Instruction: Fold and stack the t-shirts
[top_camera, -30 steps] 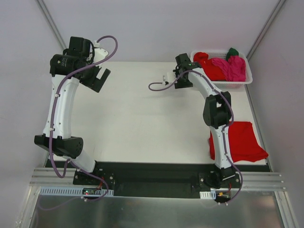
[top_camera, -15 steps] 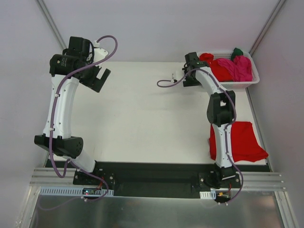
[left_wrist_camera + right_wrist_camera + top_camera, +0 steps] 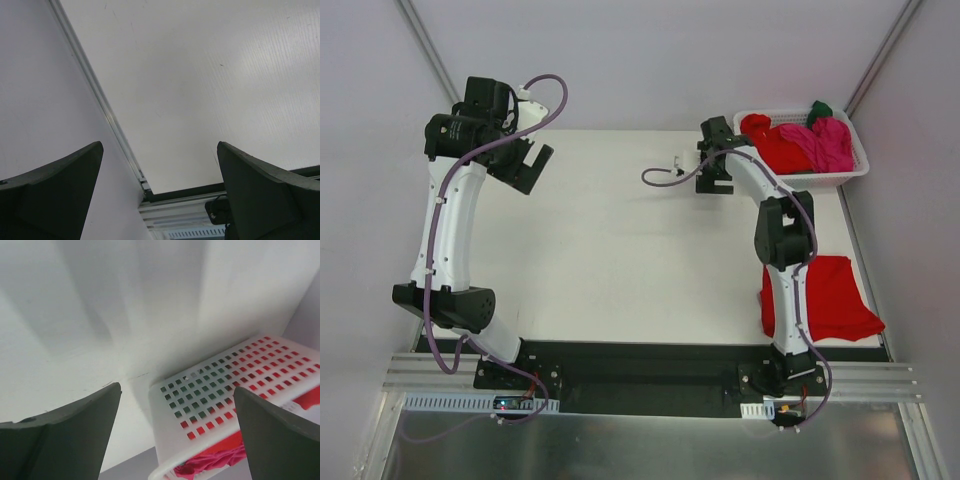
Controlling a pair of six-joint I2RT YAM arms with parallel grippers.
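Observation:
A white slotted basket (image 3: 808,180) at the table's far right corner holds red t-shirts (image 3: 775,148), a magenta-pink one (image 3: 825,145) and a dark green one (image 3: 818,110). Another red t-shirt (image 3: 830,300) lies flat at the near right edge, beside the right arm. My right gripper (image 3: 717,172) hangs open just left of the basket and holds nothing. In the right wrist view the right gripper (image 3: 177,390) faces the basket wall (image 3: 210,400), with magenta cloth (image 3: 220,460) over the rim. My left gripper (image 3: 525,165) is raised at the far left, open and empty (image 3: 160,145).
Grey walls close in the table on the left, back and right. A metal rail (image 3: 105,115) runs along the table's left edge. The arm bases and a black strip (image 3: 640,360) line the near edge.
The basket has shifted a little to the right, toward the corner. The right gripper has opened wider and stayed just to the left of the basket. The left arm has not moved.

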